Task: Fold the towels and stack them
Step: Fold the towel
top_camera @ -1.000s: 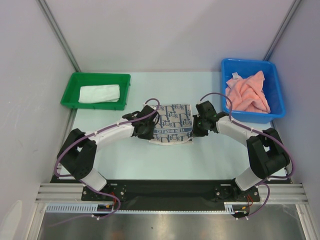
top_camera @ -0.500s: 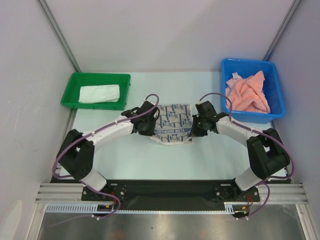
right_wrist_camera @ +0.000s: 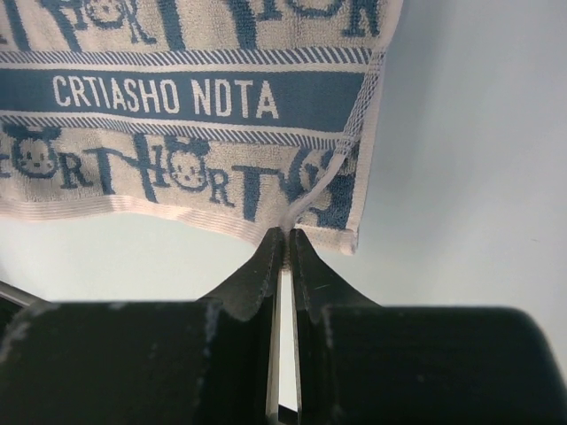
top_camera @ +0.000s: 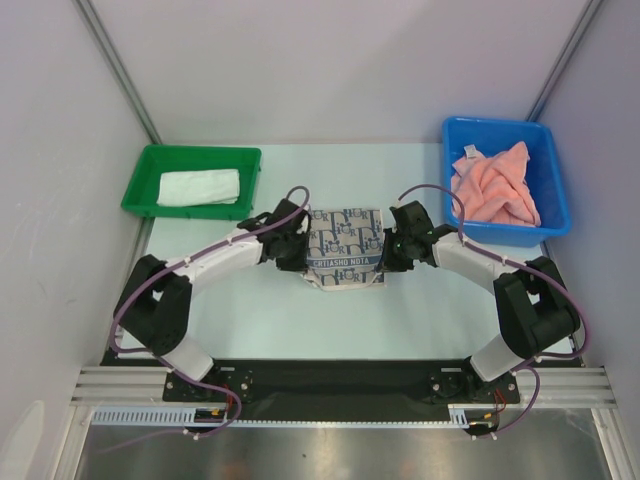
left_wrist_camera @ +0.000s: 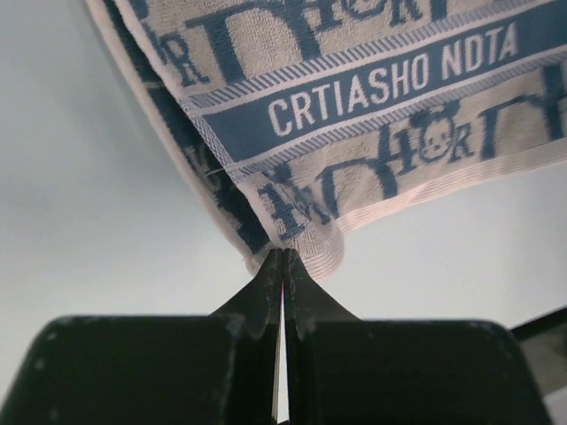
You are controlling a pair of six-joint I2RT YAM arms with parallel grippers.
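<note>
Pale table (top_camera: 250,310); left gripper (left_wrist_camera: 283,257), right gripper (right_wrist_camera: 285,235) reach inward, pinching patterned towel (top_camera: 345,250) corners.

Top view: fixed high and behind, looking down on the whole desk (top_camera: 300,310). Wrist views: each close behind its own jaws, facing along them from left and right. All three share the patterned towel (top_camera: 345,250).

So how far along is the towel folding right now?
Done: one white towel lies folded in the green tray. In hand: the left claw and right claw each pinch a near corner of the patterned towel, apparently mid-fold on the table. Left: the pink towels lie crumpled in the blue bin.
</note>
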